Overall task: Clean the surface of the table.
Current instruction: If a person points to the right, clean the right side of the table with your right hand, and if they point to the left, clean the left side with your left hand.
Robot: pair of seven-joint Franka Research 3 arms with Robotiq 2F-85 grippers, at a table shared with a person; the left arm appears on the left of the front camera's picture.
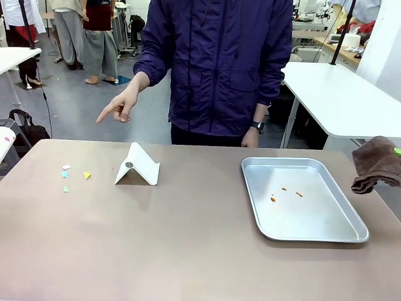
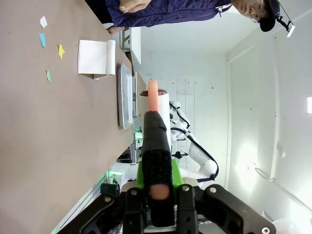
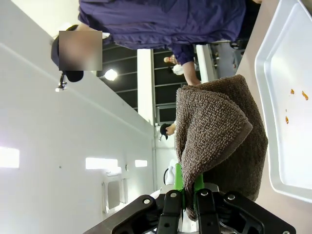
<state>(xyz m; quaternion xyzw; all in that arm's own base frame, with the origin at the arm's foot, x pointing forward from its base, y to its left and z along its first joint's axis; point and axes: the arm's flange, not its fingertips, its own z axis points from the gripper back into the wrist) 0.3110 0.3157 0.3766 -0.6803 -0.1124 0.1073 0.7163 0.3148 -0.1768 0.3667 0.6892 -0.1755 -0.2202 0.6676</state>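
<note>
Table (image 1: 188, 244): wide rectangular top, smooth matte tan-brown, lying level across the foreground, its surface mostly bare, with a few small coloured scraps (image 1: 87, 175) strewn near the far left corner and a tray (image 1: 313, 219) resting at right.

Finding one: the left gripper (image 2: 157, 173) has its jaws closed, green pads (image 2: 141, 173) clamped on either side of a black-sleeved orange rod (image 2: 155, 131) that runs straight out along the fingers. The left wrist is rolled about a quarter turn, so the table (image 2: 48, 146) stands on edge in its view.

Finding two: the right gripper (image 3: 187, 184) has its jaws closed, pinching a fold of a brown towel (image 3: 219, 131), with the rest bunched beyond the fingertips. This wrist is rolled likewise.

In the front view the right gripper sits at the far right edge behind the hanging towel (image 1: 376, 164), with a sliver of green pad (image 1: 397, 151) showing past it.
</note>
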